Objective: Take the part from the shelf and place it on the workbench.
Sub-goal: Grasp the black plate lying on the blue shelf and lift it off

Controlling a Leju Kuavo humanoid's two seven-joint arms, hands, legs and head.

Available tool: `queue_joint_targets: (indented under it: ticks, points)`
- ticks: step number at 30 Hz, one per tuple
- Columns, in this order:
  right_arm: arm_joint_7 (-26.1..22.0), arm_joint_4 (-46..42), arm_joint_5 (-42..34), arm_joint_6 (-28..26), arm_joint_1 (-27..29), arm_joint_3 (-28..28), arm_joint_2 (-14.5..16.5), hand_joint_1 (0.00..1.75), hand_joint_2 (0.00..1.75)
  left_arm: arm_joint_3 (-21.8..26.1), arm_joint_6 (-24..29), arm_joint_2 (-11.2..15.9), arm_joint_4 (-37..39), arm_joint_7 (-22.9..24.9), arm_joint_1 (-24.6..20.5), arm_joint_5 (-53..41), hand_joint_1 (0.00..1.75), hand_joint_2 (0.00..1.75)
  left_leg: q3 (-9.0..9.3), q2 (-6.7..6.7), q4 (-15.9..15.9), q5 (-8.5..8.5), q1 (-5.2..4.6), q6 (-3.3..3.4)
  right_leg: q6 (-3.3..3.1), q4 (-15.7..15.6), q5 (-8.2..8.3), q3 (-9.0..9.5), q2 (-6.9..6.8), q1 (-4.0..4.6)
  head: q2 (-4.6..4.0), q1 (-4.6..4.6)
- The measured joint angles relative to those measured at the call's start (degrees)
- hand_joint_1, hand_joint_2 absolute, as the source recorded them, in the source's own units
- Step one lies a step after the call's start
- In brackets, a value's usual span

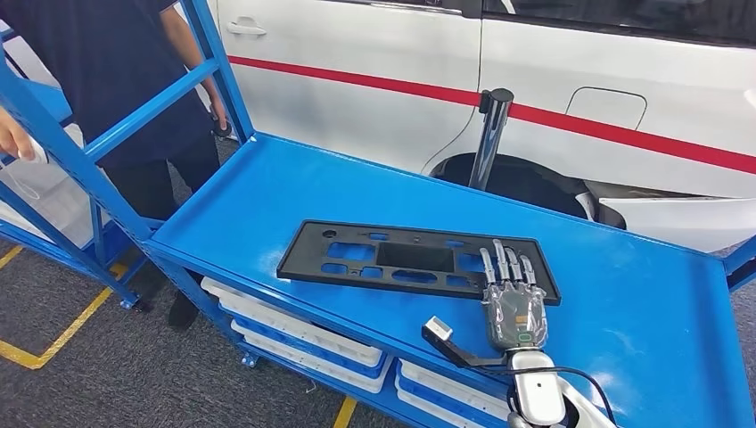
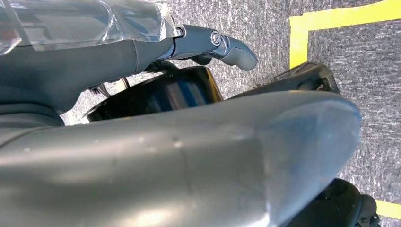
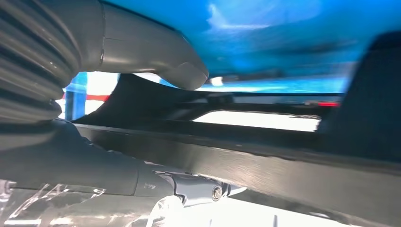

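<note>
The robot's right hand (image 1: 514,306) lies over the near right corner of a flat black panel (image 1: 417,259) on the blue worktop (image 1: 642,294), its fingers (image 1: 501,265) stretched forward across the top of the part. In the right wrist view the thick grey thumb (image 3: 156,56) sits on one side of the panel's dark edge (image 3: 265,165) and the darker fingers (image 3: 198,187) on the other, but the hand (image 3: 71,118) is open and does not grip the panel at that corner. The panel is a long rectangular frame with one large opening in the middle and smaller cut-outs around it; it rests flat on the worktop, lying slightly askew to the front edge, roughly in the middle of the surface.

The left hand (image 2: 142,142) hangs low over grey carpet (image 2: 369,61) marked with yellow tape (image 2: 331,19); its thumb (image 2: 222,45) juts out, and the hand is open.

White trays (image 1: 294,330) sit on the lower level beneath the worktop. To the left stands a blue shelf frame (image 1: 134,116), with a person in dark clothing (image 1: 116,80) behind it, one hand (image 1: 13,138) on an upright. Behind the worktop is a white car (image 1: 535,62) with a red barrier belt strung in front of it, and a dark post (image 1: 488,134) stands between car and worktop.
</note>
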Motion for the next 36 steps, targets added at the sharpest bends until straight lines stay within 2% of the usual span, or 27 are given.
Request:
queue_joint_targets:
  ticks: [7, 11, 15, 19, 20, 21, 24, 26, 29, 36]
  points:
    - [1.1, 1.0, -2.0, -0.2, 0.4, -2.5, -1.4, 0.01, 1.75, 0.0, 0.2, -0.2, 0.0, 0.0, -0.4, -0.3, 0.00, 0.00, 0.13, 0.02, 0.0, -0.09, 0.04, -0.02, -0.09, -0.5, -0.02, 0.40, 0.03, 0.05, 0.00, -0.01]
    - [1.2, 1.3, -2.1, -0.2, 0.4, -3.4, -2.0, 0.21, 1.75, 0.0, 0.5, -0.4, 0.0, 0.0, -1.0, -0.3, 0.00, 0.00, -0.05, 0.00, -0.1, 0.04, 0.05, 0.15, -0.23, -0.6, 0.11, 0.29, 0.03, 0.06, 0.00, 0.00]
    - [1.2, 1.8, -2.1, -0.2, 0.6, -3.9, -2.2, 0.24, 1.75, 0.0, 0.8, -0.5, 0.0, 0.0, -1.1, -0.3, 0.00, 0.00, -0.12, 0.05, -0.1, 0.21, 0.02, 0.53, -0.28, -0.9, 0.29, 0.33, 0.06, 0.07, 0.01, 0.00]
    - [1.2, 2.4, -2.0, -0.3, 0.5, -4.1, -2.4, 0.50, 1.75, 0.0, 0.8, -0.6, 0.0, 0.0, -1.1, -0.3, 0.00, 0.00, -0.18, 0.04, -0.1, 0.29, 0.10, 0.69, -0.32, -1.0, 0.36, 0.36, 0.06, 0.11, 0.00, 0.01]
    - [1.1, 2.7, -1.9, -0.4, 0.5, -4.2, -2.5, 0.63, 1.75, 0.0, 0.9, -0.6, 0.0, 0.0, -1.1, -0.2, 0.00, 0.00, -0.21, 0.04, -0.1, 0.31, 0.09, 0.72, -0.33, -1.0, 0.38, 0.36, 0.06, 0.11, 0.00, 0.01]
    - [1.0, 2.9, -1.8, -0.5, 0.5, -4.2, -2.5, 0.79, 1.75, 0.0, 0.9, -0.6, 0.0, 0.0, -1.1, -0.2, 0.00, 0.00, -0.24, 0.04, -0.1, 0.34, 0.06, 0.76, -0.34, -1.1, 0.42, 0.36, 0.06, 0.10, 0.00, 0.01]
    - [0.4, 3.4, -1.4, -1.4, 0.4, -4.3, -2.7, 1.49, 1.75, 0.0, 1.0, -0.6, 0.0, 0.0, -1.1, 0.0, 0.00, 0.00, -0.31, 0.04, -0.1, 0.39, -0.01, 0.85, -0.23, -1.1, 0.55, 0.32, 0.05, 0.06, 0.00, 0.00]
    - [-0.1, 3.8, -1.0, -2.3, 0.3, -4.3, -2.8, 1.72, 1.75, 0.0, 1.1, -0.6, 0.0, 0.0, -1.1, 0.1, 0.00, 0.00, -0.35, 0.03, -0.1, 0.40, 0.02, 0.88, -0.08, -1.2, 0.63, 0.30, 0.05, 0.05, 0.00, 0.00]
    - [-1.0, 4.2, -0.6, -4.2, 0.3, -4.3, -2.8, 1.75, 1.75, 0.0, 1.2, -0.6, 0.0, 0.0, -1.1, 0.3, 0.00, 0.00, -0.41, 0.04, -0.1, 0.40, 0.03, 0.88, 0.14, -1.2, 0.71, 0.26, 0.05, 0.04, 0.01, -0.01]
    - [-2.3, 5.0, 0.5, -7.8, 0.4, -4.4, -2.8, 1.75, 1.75, 0.0, 1.3, -0.6, 0.0, 0.0, -1.0, 0.6, 0.00, 0.00, -0.39, 0.03, -0.1, 0.36, 0.13, 0.83, 0.20, -1.3, 0.65, 0.29, 0.05, 0.12, 0.00, -0.01]
